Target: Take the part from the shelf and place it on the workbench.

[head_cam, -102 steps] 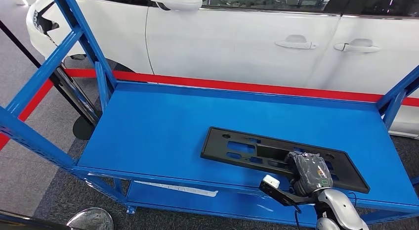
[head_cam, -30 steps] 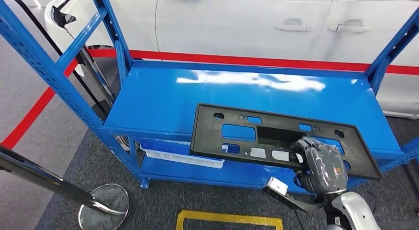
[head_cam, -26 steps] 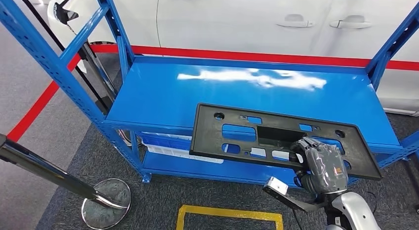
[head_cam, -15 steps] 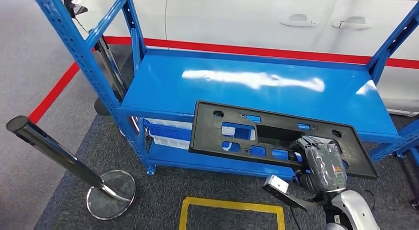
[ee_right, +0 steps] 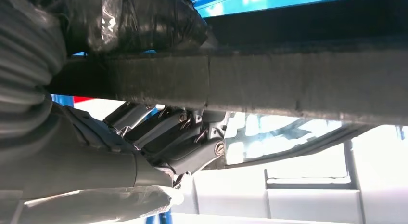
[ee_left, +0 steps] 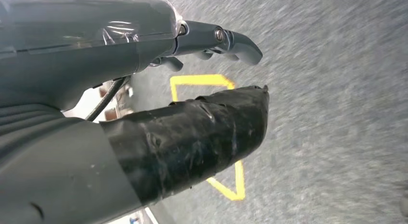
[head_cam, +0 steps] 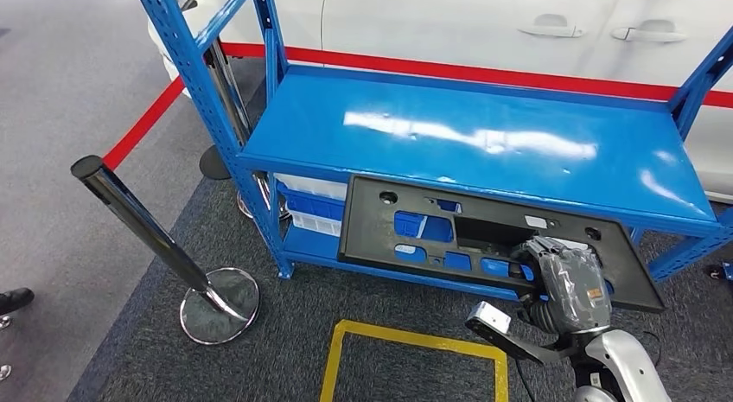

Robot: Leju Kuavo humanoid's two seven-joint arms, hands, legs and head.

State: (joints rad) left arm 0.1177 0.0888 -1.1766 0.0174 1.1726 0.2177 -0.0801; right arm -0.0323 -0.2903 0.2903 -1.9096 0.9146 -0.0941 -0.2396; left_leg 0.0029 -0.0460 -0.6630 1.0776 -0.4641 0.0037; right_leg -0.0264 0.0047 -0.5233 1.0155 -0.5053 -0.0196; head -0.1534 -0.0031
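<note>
Black plastic part hangs clear of the blue shelf, clamped along its near edge by the right hand, fingers above, thumb beneath. Keep that grip firm and the long panel level while turning toward the workbench. Left hand hangs over the floor, fingers apart, holding nothing.

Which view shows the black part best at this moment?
The head view: the whole black part shows, held by the right hand off the blue shelf. The right wrist view gives just its edge close up.
</note>
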